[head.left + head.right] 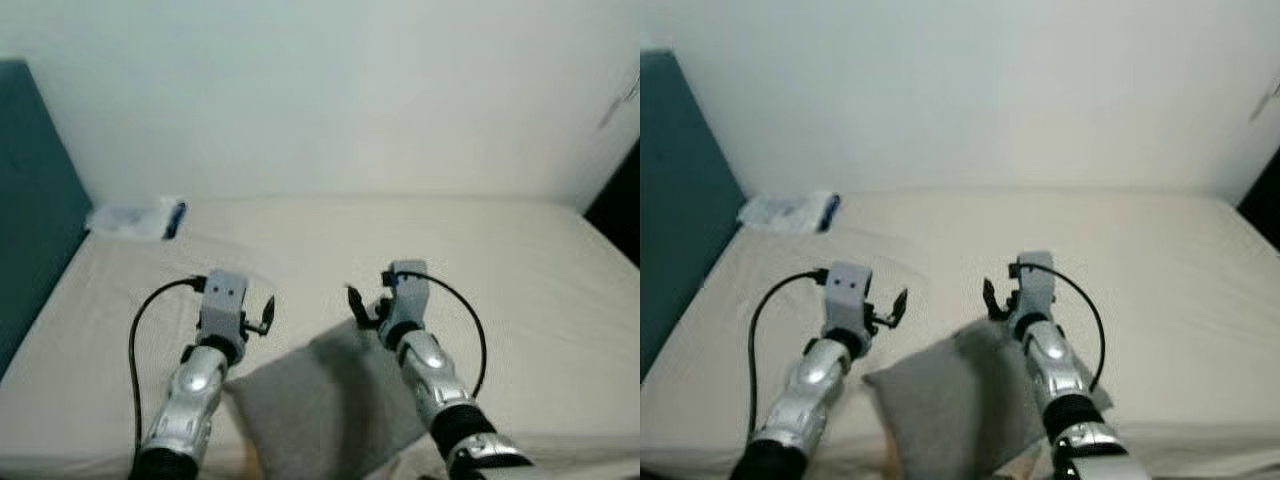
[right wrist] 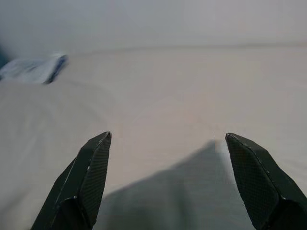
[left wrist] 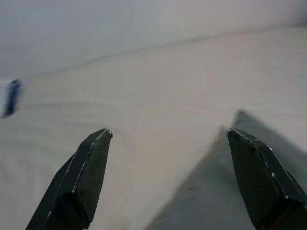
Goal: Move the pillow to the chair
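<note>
A grey pillow [image 1: 320, 410] lies on the bed's near edge, between my two arms. My left gripper [image 1: 265, 315] hovers open just off the pillow's far left side, fingers pointing toward the wall. My right gripper [image 1: 358, 308] is open too, held above the pillow's far corner. In the left wrist view the pillow [image 3: 230, 191] shows beside one finger, with the open gripper [image 3: 168, 134] holding nothing. The right wrist view looks over the pillow [image 2: 182, 196] between the spread fingers of that gripper [image 2: 168, 136].
The bed [image 1: 480, 270] has a beige sheet and runs to a pale wall. A teal headboard [image 1: 30, 200] stands at the left. A white and blue packet [image 1: 140, 217] lies at the bed's far left corner. Something dark [image 1: 620, 210] borders the right side.
</note>
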